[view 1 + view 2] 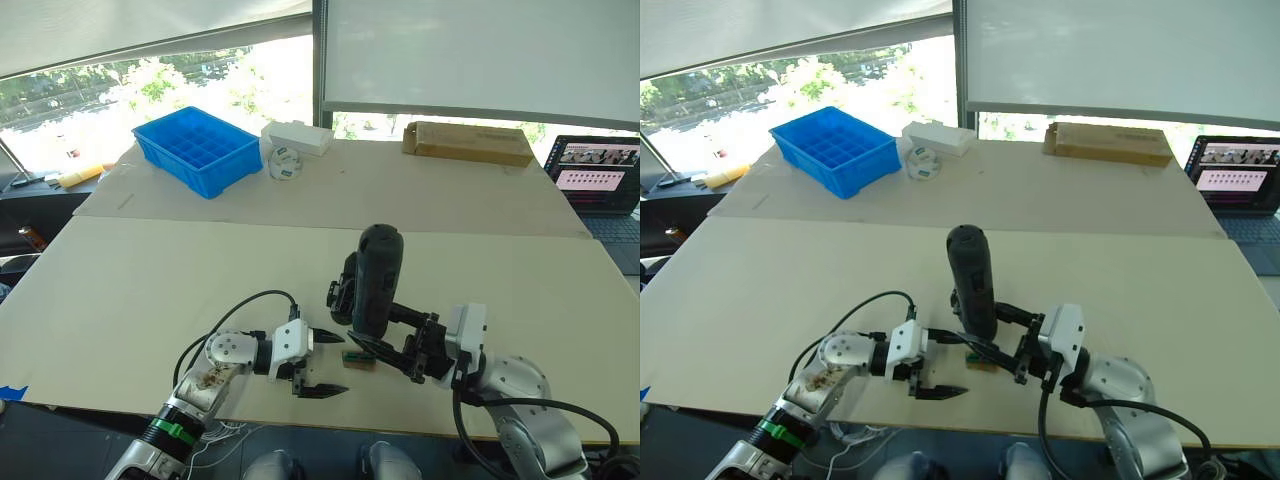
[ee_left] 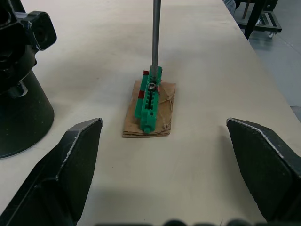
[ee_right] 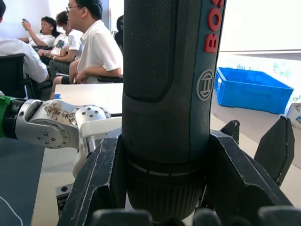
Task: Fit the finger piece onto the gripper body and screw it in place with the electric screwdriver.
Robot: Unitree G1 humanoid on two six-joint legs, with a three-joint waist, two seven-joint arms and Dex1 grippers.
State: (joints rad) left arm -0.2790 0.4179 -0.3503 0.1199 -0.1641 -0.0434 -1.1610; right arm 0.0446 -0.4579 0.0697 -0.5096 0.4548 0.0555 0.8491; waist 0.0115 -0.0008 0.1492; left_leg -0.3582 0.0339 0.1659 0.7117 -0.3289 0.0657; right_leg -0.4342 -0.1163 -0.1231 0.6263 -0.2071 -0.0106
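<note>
Item: long thick black electric screwdriver (image 1: 972,281), rigid, seemingly heavy; upright over the pale tabletop (image 1: 150,290), bit on a small green-topped brown block (image 2: 149,101). Right pincer (image 1: 992,338) clamped low on its barrel. Left pincer (image 1: 322,363) apart, empty.

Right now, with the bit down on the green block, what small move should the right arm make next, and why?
Probably lift the screwdriver straight up. The right gripper is shut on it, upright, and its bit stands on what looks like a screw in the green block. The gripper body stands close by.
</note>
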